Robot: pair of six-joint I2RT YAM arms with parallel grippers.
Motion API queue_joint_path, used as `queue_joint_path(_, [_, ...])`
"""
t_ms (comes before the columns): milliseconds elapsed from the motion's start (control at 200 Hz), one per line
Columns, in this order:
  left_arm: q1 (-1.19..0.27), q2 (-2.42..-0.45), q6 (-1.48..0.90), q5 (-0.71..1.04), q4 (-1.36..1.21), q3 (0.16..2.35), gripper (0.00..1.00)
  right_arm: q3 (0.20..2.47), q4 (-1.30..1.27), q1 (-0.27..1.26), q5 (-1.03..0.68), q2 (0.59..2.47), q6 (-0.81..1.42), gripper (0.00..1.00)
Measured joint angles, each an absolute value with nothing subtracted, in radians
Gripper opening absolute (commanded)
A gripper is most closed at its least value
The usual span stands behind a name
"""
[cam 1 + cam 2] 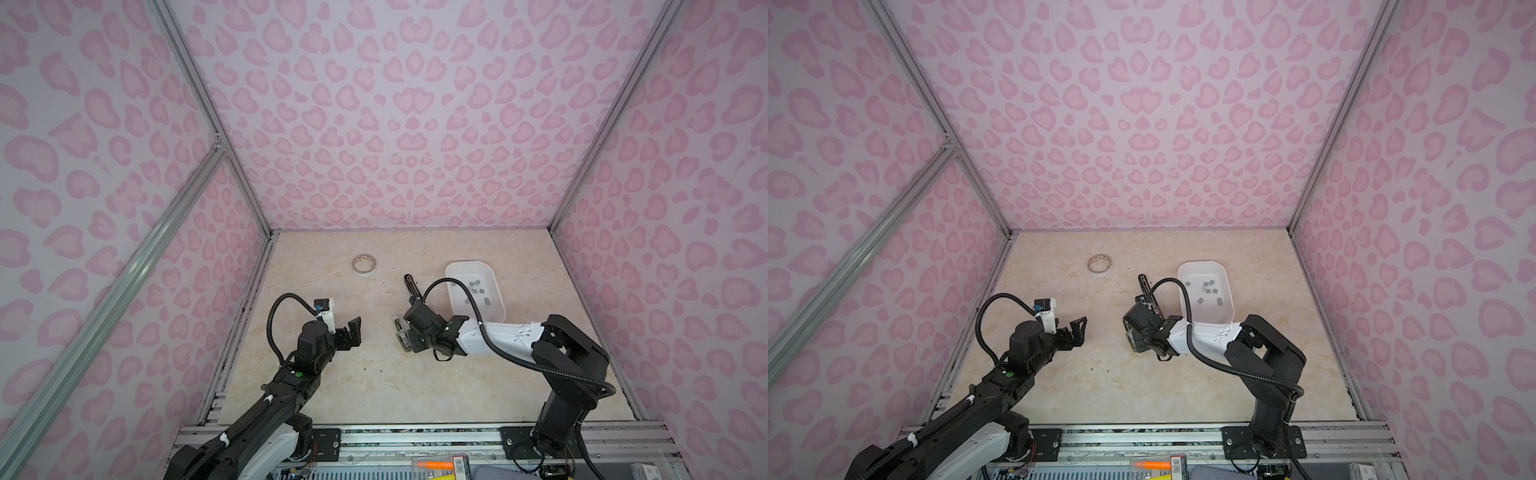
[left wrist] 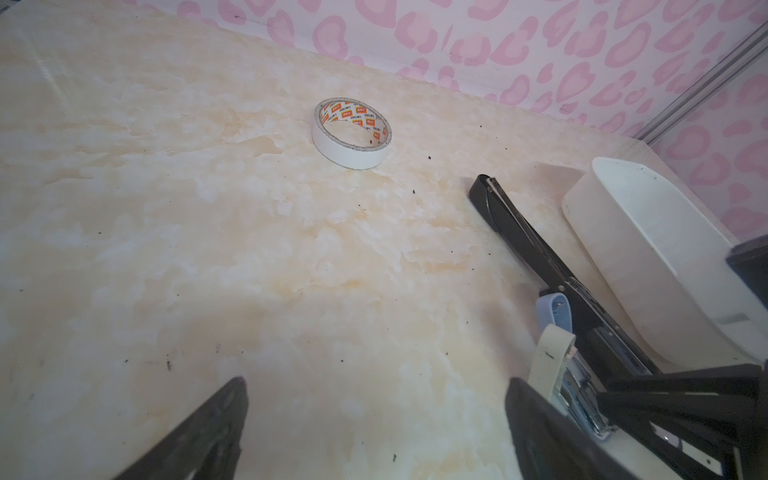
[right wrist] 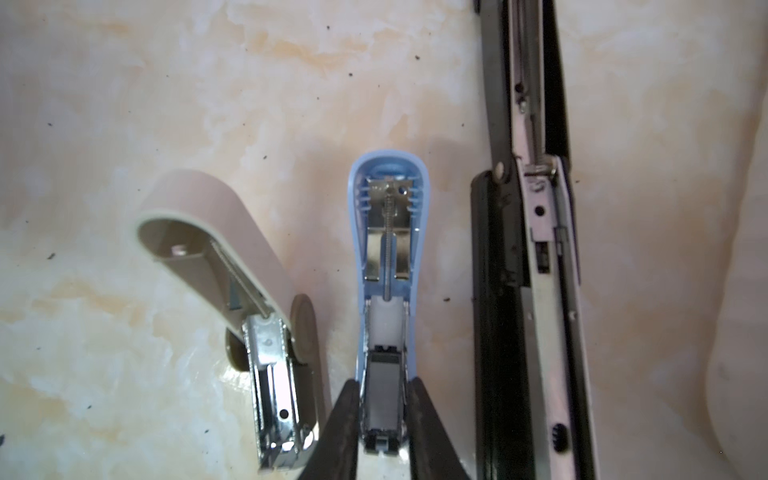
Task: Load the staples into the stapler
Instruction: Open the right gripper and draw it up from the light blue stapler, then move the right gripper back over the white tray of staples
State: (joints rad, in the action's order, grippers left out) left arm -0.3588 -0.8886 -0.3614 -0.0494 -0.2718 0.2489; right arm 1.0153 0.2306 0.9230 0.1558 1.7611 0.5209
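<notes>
Three staplers lie open side by side on the table: a beige one (image 3: 232, 232), a blue one (image 3: 388, 232) and a long black one (image 3: 498, 291). A grey strip of staples (image 3: 382, 399) lies in the blue stapler's metal channel. My right gripper (image 3: 383, 382) hangs at a slant over it, open a little, with one finger along each outer side of that channel. More staples (image 1: 478, 291) lie loose in the white tray (image 1: 453, 270). My left gripper (image 2: 376, 381) hovers wide open and empty over bare table, left of the staplers (image 2: 555, 311).
A roll of white tape (image 1: 365, 264) lies flat at the back left of the table. The white tray stands right beside the black stapler (image 1: 411, 286). Pink patterned walls close in the back and both sides.
</notes>
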Motion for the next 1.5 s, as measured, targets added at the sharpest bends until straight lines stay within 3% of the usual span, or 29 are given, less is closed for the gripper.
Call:
queue_joint_path(110, [-0.360, -0.889, -0.361, -0.049, -0.272, 0.249, 0.98, 1.015, 0.231, 0.923, 0.157, 1.749, 0.520, 0.30])
queue_joint_path(205, [-0.361, -0.889, -0.361, -0.049, -0.272, 0.249, 0.98, 1.015, 0.231, 0.921, 0.165, 1.740, 0.517, 0.21])
queue_joint_path(350, [-0.362, -0.889, -0.361, -0.049, -0.272, 0.249, 0.98, 1.015, 0.231, 0.906, 0.168, 1.735, 0.512, 0.19])
queue_joint_path(495, [-0.363, -0.887, -0.361, -0.049, -0.272, 0.249, 0.98, 1.035, 0.248, 0.888, 0.175, 1.734, 0.493, 0.20])
queue_joint_path(615, [-0.366, -0.878, -0.361, -0.054, -0.272, 0.249, 0.98, 1.074, 0.295, 0.857, 0.206, 1.679, 0.445, 0.27])
queue_joint_path(915, [-0.366, -0.980, -0.361, -0.145, -0.278, 0.313, 0.98, 1.137, 0.295, 0.537, 0.258, 1.565, 0.326, 0.32])
queue_joint_path(1140, [-0.366, -1.057, -0.331, -0.183, -0.293, 0.355, 0.97, 1.139, 0.268, 0.404, 0.231, 1.645, 0.302, 0.35])
queue_joint_path(1500, [-0.371, -1.161, -0.278, -0.156, -0.317, 0.421, 0.98, 1.228, 0.287, 0.357, 0.165, 1.846, 0.295, 0.28])
